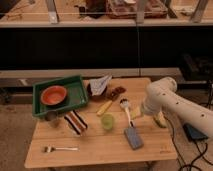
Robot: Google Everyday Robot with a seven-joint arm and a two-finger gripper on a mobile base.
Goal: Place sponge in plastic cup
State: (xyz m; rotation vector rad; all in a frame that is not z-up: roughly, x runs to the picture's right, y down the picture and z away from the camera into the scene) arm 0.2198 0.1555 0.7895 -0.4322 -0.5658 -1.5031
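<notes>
The task is at its start. The flat blue-grey rectangular sponge (133, 137) lies flat on the wooden tabletop (100, 152), near the front edge and right of centre, with nothing holding it. The small light yellow-green plastic cup (108, 121) stands upright just to the left of the sponge and slightly further back, near it but not touching. Nothing can be seen inside the cup.

The robot's white arm (172, 102) reaches in from the right. Its end effector (136, 114) hangs above the tabletop just behind the sponge, beside a white-headed brush (125, 105). Whether it is released or clenched cannot be told, but it carries no sponge.

A shallow green plastic tray (75, 82) with a round orange bowl (53, 94) sits at the back left. A brown-and-white striped cloth (75, 122) lies left of the cup, and a metal fork (56, 148) lies at the front left.

Everything remains to be done: lowering onto the sponge, grasping it, lifting it, carrying it the short way left and releasing it into the cup. Since the sponge looks longer than the cup is tall, it will probably stand out of the rim.
</notes>
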